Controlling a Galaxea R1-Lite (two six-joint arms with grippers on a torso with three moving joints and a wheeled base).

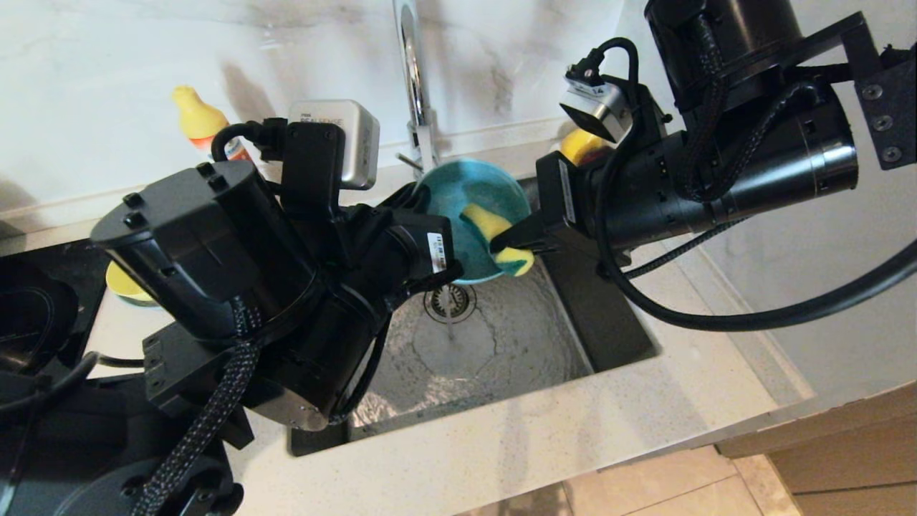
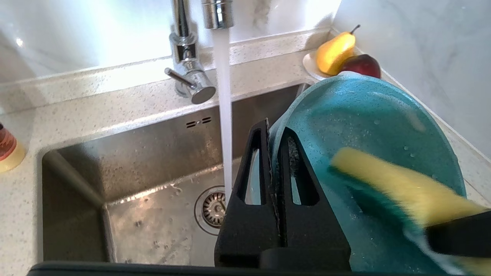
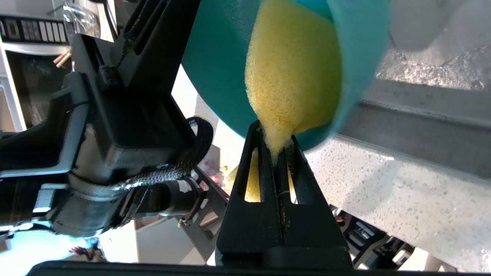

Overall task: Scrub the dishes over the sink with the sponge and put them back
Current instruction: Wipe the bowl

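Over the sink point(image 1: 501, 358), the left hand point(image 2: 273, 134) pinches the teal bowl's point(image 1: 458, 197) rim; the right hand point(image 3: 277, 151) clamps the sponge point(image 1: 494, 222) against its inside.

Bowl point(image 1: 466, 208) held over sink point(image 1: 494, 344), in front of faucet point(image 1: 415, 79); sponge point(image 1: 501, 240) inside bowl; detergent bottle point(image 1: 204, 125) left on counter point(image 1: 544, 437).

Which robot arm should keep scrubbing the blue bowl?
The right one, probably. Its right tool is shut on the sponge, which presses inside the teal bowl. The left tool pinches the bowl's rim over the sink.
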